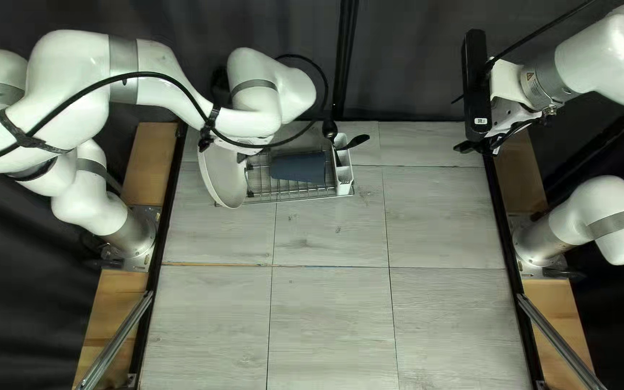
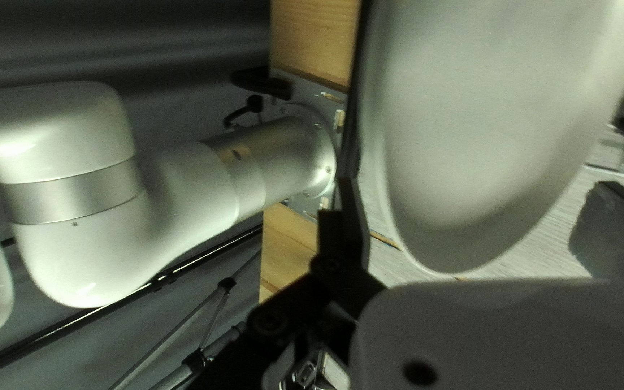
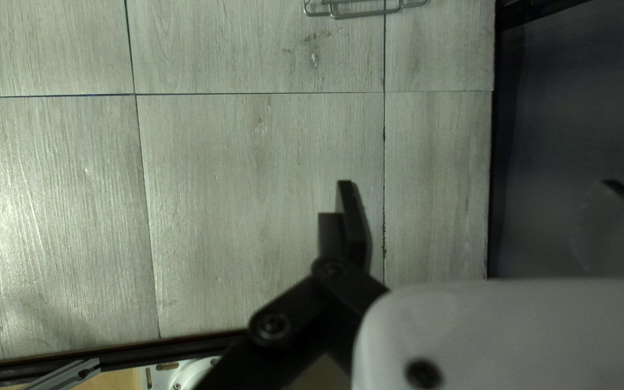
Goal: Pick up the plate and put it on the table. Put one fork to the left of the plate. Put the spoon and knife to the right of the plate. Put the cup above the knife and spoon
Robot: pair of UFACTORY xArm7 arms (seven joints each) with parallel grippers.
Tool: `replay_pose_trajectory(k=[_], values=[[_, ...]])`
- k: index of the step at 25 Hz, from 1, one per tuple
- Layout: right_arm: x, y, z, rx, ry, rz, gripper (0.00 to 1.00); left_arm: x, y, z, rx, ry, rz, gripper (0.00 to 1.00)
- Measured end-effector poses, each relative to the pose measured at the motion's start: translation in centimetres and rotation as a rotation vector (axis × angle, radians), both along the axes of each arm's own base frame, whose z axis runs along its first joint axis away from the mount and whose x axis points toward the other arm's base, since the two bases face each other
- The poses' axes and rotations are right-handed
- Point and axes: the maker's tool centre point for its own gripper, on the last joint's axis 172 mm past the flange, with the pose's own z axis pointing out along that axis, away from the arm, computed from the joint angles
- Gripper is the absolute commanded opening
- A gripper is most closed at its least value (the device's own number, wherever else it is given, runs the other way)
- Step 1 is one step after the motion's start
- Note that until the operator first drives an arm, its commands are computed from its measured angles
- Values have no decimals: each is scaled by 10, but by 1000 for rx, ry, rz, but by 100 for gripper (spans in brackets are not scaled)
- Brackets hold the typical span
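Note:
At the upper left of the top left view my left gripper (image 1: 223, 150) is over the rack's end, its fingers on either side of the pale plate (image 1: 222, 179), which stands tilted on edge. In the left wrist view the left gripper (image 2: 479, 184) is spread wide, with the plate (image 2: 478, 130) between its fingers but not pinched. A dark blue cup-like object (image 1: 297, 167) lies in the rack. Black utensils (image 1: 355, 142) stick out of a white holder (image 1: 344, 173); which is which I cannot tell. My right gripper (image 1: 480, 147) hangs over the far right; in the right wrist view this gripper (image 3: 478, 184) is open and empty.
The wire dish rack (image 1: 283, 193) stands near the table's far edge; its corner (image 3: 362, 10) shows in the right wrist view. Grey tabletop (image 1: 330, 318) stretches toward the near edge. Metal rails (image 1: 120, 339) flank the table. The left arm's cable (image 1: 167, 78) loops above the rack.

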Motion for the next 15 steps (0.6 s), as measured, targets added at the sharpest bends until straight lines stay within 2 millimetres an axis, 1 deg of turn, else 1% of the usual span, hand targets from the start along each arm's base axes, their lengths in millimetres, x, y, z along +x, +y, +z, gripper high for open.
replay_pose_trajectory(k=[5,10,11,12,13,14,15], values=[[0,0,0,0,0,0,100,-12,-1,4,5,15,13,100],[0,0,0,0,0,0,100,-22,-1,4,14,28,18,100],[0,0,0,0,0,0,100,-24,0,3,15,29,18,93],[0,0,0,0,0,0,100,-26,1,2,15,30,19,79],[0,0,0,0,0,0,100,-28,3,0,14,31,19,11],[0,0,0,0,0,0,100,-29,4,-2,13,32,20,1],[0,0,0,0,0,0,100,-31,5,-3,12,34,21,0]])
